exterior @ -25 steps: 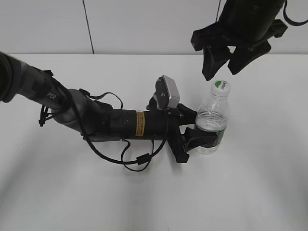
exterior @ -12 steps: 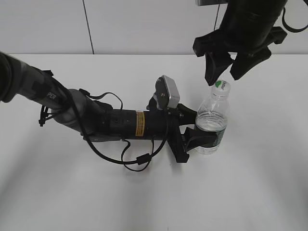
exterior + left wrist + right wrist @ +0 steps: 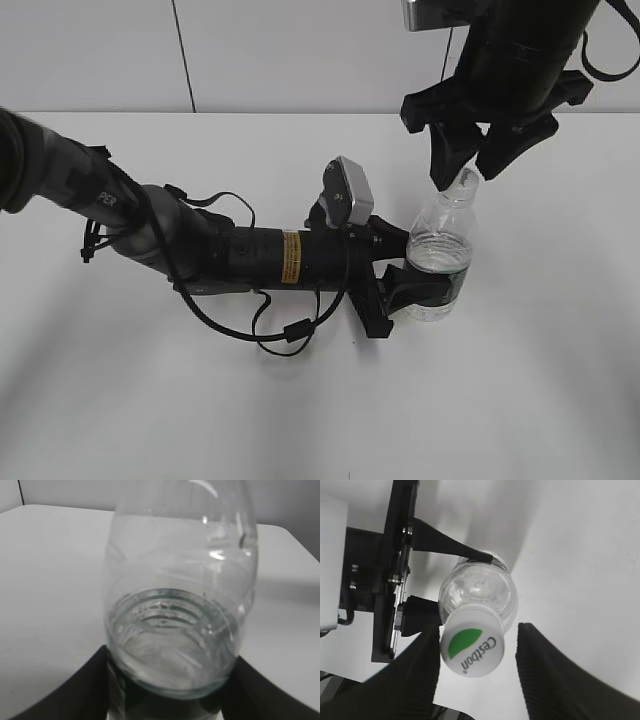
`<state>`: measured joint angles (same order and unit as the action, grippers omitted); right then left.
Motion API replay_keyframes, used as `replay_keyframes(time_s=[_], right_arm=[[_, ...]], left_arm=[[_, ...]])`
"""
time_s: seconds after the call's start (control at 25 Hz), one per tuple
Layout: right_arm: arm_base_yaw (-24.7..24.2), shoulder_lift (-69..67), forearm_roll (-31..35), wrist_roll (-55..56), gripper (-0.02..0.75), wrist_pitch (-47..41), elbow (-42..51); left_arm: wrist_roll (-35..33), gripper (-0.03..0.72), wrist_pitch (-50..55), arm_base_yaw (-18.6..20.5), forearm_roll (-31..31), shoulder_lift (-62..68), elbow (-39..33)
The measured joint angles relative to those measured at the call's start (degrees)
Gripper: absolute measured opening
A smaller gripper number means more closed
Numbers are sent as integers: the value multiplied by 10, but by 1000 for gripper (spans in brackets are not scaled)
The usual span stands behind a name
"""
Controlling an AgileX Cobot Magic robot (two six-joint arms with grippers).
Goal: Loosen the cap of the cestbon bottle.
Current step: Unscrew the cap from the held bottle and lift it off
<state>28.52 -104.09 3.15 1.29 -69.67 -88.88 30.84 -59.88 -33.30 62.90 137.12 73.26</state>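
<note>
Bottle (image 3: 440,262) is standing upright on the table (image 3: 560,400), its lower body being clamped by the left gripper (image 3: 400,285). Directly over it, the right gripper (image 3: 479,672) is hanging spread open, fingers flanking the cap (image 3: 471,647) without touching it. Being nearer, the right arm is the one placed to drop along the bottle's vertical axis and close.

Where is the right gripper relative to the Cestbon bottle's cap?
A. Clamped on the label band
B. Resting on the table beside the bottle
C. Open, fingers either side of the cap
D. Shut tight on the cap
C: in the right wrist view the right gripper is open, its fingers flanking the cap with a clear gap on one side.
</note>
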Motion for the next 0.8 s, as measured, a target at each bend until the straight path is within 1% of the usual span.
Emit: replay_keyframes(time_s=[0.16,0.48,0.68,0.8], right_arm=[[0,-2,0,0,357,0,0],[0,-18,5,-1,346,0,0],[0,-17,7,-1,314,0,0],[0,-17,7,-13,310,0,0]], left_arm=[[0,374,0,0,0,0,0],[0,374,0,0,0,0,0],[0,374,0,0,0,0,0],[0,374,0,0,0,0,0]])
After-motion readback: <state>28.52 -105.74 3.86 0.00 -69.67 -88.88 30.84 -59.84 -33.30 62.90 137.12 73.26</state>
